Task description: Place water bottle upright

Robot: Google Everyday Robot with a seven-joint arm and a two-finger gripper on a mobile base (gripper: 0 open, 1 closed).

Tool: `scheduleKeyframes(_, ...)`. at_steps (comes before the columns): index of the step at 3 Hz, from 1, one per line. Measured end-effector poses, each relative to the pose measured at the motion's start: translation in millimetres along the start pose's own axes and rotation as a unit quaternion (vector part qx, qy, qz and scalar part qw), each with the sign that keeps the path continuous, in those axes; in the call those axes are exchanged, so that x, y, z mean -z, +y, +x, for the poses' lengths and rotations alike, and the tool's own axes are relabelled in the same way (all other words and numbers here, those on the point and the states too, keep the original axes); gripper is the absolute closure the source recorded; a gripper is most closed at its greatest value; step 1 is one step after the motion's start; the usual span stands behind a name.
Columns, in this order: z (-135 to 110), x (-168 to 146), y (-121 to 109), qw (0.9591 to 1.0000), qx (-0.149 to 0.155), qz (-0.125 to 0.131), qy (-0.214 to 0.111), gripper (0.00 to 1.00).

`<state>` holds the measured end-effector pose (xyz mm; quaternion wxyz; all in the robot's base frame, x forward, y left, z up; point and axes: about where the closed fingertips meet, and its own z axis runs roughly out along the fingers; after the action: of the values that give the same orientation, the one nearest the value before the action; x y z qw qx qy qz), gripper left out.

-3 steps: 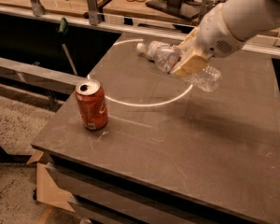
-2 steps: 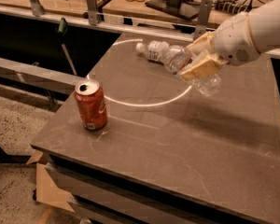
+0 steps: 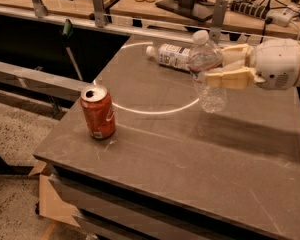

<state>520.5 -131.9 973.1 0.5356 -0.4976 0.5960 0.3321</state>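
Note:
The water bottle [image 3: 208, 76] is clear ribbed plastic with a white cap. It stands almost upright, cap up, right of the table's middle, its base at or just above the tabletop. My gripper [image 3: 210, 66] reaches in from the right. Its cream fingers [image 3: 225, 77] are shut on the bottle's upper half, covering the label band. A second bottle with a wide white label [image 3: 170, 55] lies on its side behind it. An orange-red soda can [image 3: 98, 112] stands upright at the front left.
The dark grey table [image 3: 170, 154] bears a thin white circle line [image 3: 155, 109]. A metal rail and a wooden bench with cables and small jars run along the back. The table's left edge drops to the floor.
The bottle has turned from a tilted, lying pose to nearly upright in my grip. My gripper has rotated and shifted right.

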Motion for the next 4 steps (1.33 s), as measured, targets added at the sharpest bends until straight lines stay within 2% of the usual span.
scheduleKeyframes(1,-5,8,2,0.9979,-0.016,-0.002,-0.062,1.0)
scheduleKeyframes(2,2,15,5,0.9948,-0.009,-0.01,-0.101,0.82)
scheduleKeyframes(4,32,25,8,0.9942,-0.014,-0.005,-0.106,0.35)
